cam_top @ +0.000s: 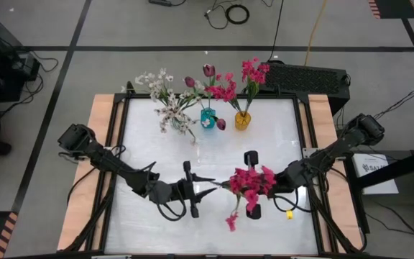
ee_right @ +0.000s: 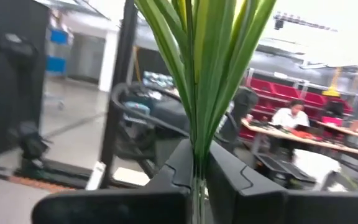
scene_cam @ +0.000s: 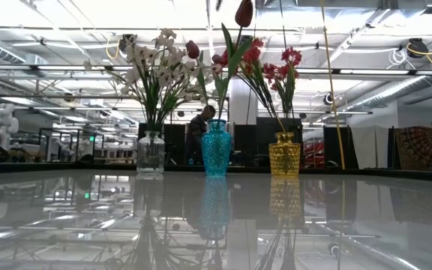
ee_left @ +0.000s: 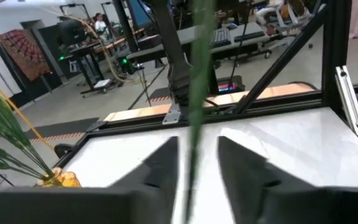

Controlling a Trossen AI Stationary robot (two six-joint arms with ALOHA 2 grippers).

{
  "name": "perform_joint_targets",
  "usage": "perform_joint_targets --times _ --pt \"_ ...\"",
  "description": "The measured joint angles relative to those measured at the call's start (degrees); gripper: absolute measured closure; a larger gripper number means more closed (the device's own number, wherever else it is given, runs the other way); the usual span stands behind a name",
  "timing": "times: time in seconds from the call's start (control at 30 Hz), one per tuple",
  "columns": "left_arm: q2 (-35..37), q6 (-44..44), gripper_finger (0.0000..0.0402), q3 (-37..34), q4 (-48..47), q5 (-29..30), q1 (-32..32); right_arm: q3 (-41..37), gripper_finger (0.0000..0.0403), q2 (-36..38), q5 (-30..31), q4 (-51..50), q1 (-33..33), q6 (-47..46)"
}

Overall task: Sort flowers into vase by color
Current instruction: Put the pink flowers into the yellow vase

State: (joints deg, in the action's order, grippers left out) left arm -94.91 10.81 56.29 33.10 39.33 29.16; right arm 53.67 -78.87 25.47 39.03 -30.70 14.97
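Three vases (cam_top: pixel 208 119) are lined up at the table's (cam_top: pixel 142 223) upper centre, already filled with flowers. Lower centre, a magenta sprig (cam_top: pixel 251 183) is clamped at its stem by the right gripper (cam_top: pixel 230 185), while the left gripper (cam_top: pixel 207 185) is parted around the stem, just beside it.

Grey floor (cam_top: pixel 157 29) with black tape lines; bright ceiling lights (scene_cam: pixel 126 15) overhead.

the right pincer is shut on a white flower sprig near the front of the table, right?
Not quite. The right pincer is shut on a magenta-pink flower sprig, not a white one, as the high view shows. The white flowers stand in a vase at the table's far side.
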Motion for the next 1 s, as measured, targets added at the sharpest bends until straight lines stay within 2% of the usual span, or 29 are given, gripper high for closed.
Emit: perform_joint_targets --times 0.13,0.27,0.4,0.5,0.67,0.77,0.83,1.0 --pt "0.9 -1.4 0.0196 0.0 -2.8 2.6 1.0 0.0 0.0395 1.6 3.9 -3.6 -0.8 2.4" --pt "3.8 -1.5 0.0108 0.0 -10.6 9.7 3.3 0.0 0.0396 5.6 9.2 -8.5 -2.3 3.9" --pt "7.0 -4.2 0.0062 0.0 -19.1 17.1 6.0 0.0 0.0395 10.1 15.4 -16.6 -3.1 5.6" --pt "9.4 -6.9 0.0056 0.0 -23.7 18.6 7.0 0.0 0.0395 13.2 16.4 -23.4 -1.4 5.5" --pt "9.9 -7.5 0.0060 0.0 -26.5 13.9 7.7 -3.4 0.0395 19.2 16.4 -24.6 5.8 7.0" --pt "10.0 -7.6 0.0076 0.0 -26.6 8.7 7.7 -6.0 0.0395 23.8 16.2 -26.9 10.9 6.9" --pt "10.0 -7.5 0.0090 0.0 -26.8 6.0 7.7 -8.5 0.0395 26.5 14.2 -28.0 14.5 7.2" --pt "10.0 -6.6 0.0127 0.0 -26.8 5.2 7.6 -14.6 0.0395 31.4 3.9 -25.9 23.6 9.2"
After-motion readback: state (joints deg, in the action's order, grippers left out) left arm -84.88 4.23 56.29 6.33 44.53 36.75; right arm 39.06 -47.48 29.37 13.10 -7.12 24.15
